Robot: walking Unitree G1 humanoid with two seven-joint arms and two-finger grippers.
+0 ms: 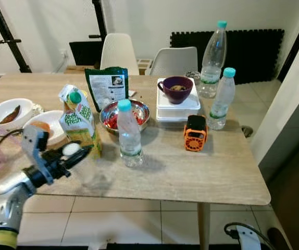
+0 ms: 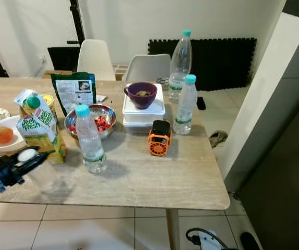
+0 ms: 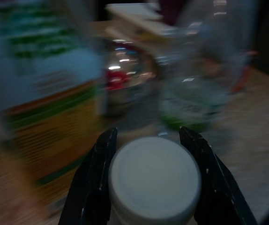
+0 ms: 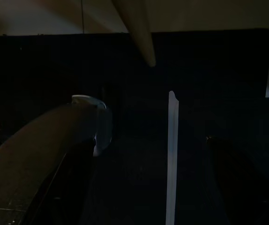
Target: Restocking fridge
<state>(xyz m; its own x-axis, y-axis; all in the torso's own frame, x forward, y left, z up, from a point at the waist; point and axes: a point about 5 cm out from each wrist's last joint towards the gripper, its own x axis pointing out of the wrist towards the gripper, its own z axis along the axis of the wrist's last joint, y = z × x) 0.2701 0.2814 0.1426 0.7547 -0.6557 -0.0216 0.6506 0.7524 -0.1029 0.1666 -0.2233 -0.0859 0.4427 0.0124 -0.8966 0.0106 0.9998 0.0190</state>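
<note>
My left gripper (image 1: 78, 151) hovers over the table's front left edge, shut on the white cap (image 1: 71, 149) of a clear bottle (image 1: 93, 176) that slants down toward the tabletop. In the left wrist view the black fingers (image 3: 96, 183) clamp both sides of that cap (image 3: 154, 180). Right behind it stands a Peel Fresh juice carton (image 1: 79, 122), and a teal-capped water bottle (image 1: 129, 134) stands just to the right. My right arm hangs idle in the dark.
Behind stand a steel bowl of red food (image 1: 124, 114), a green pouch (image 1: 107, 86), a purple bowl (image 1: 175, 88) on a white box (image 1: 178, 108), an orange gadget (image 1: 195, 133) and two water bottles (image 1: 222, 99). White dishes (image 1: 6, 112) lie left. Chairs (image 1: 119, 52) stand beyond the wooden table (image 1: 212, 172).
</note>
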